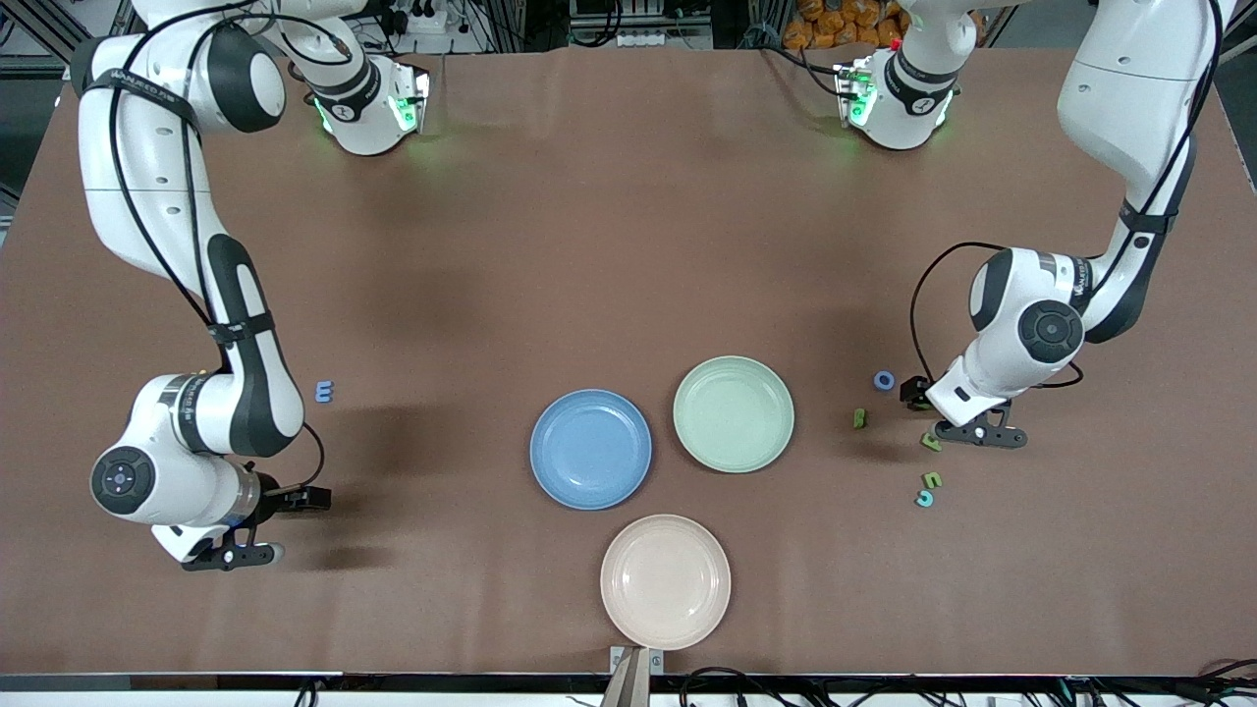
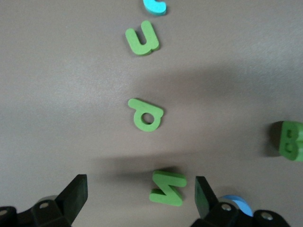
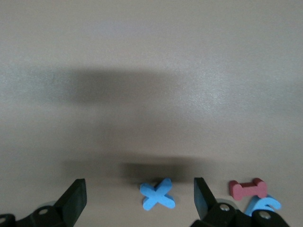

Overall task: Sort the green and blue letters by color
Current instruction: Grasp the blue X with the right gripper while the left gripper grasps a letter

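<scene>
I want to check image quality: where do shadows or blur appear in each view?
Front view: sharp, with soft arm shadows on the table. Left wrist view: a shadow band crosses the green letters, and the edge letter is blurred. Right wrist view: a broad shadow lies above the blue X.

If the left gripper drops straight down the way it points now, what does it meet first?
Most likely the green N-shaped letter: in the left wrist view it lies on the table between the open fingers of the left gripper, slightly toward one finger. Height above it is hard to judge.
</scene>
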{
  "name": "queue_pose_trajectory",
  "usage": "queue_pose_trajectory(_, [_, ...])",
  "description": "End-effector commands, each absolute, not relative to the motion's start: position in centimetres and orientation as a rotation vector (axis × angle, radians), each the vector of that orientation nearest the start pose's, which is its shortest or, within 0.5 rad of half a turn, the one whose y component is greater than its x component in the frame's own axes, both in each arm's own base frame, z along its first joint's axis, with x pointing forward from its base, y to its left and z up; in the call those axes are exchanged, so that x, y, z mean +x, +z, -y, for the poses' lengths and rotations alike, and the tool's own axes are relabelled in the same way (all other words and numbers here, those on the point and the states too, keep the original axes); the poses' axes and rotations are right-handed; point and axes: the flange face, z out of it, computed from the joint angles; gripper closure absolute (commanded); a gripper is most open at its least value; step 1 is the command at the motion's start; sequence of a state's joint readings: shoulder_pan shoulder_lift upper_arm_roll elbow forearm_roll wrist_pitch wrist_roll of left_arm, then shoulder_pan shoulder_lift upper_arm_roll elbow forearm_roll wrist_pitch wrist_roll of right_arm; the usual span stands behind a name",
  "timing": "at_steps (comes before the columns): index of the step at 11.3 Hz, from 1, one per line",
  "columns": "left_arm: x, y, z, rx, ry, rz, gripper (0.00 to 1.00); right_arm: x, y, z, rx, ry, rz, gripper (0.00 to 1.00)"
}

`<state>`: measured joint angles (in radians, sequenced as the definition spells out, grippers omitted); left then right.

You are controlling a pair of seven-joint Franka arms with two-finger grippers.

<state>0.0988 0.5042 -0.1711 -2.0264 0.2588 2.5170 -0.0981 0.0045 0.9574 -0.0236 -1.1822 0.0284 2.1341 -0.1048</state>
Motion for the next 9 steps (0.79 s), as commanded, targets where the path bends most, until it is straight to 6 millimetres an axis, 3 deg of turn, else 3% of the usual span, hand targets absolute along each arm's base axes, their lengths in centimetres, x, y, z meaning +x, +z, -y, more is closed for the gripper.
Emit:
queue_pose_trajectory(1, [59.3, 19.6, 4.1, -3.049, -0.027, -0.316, 0.00, 75.5, 18.2, 1.3, -3.121, -0.036, 0.127, 0.00])
queue_pose_trajectory(9, [58.0, 17.0, 4.6, -3.079, -0.033, -0.319, 0.00, 74.2, 16.4, 1.9, -3.117, 0.035, 0.149, 0.00])
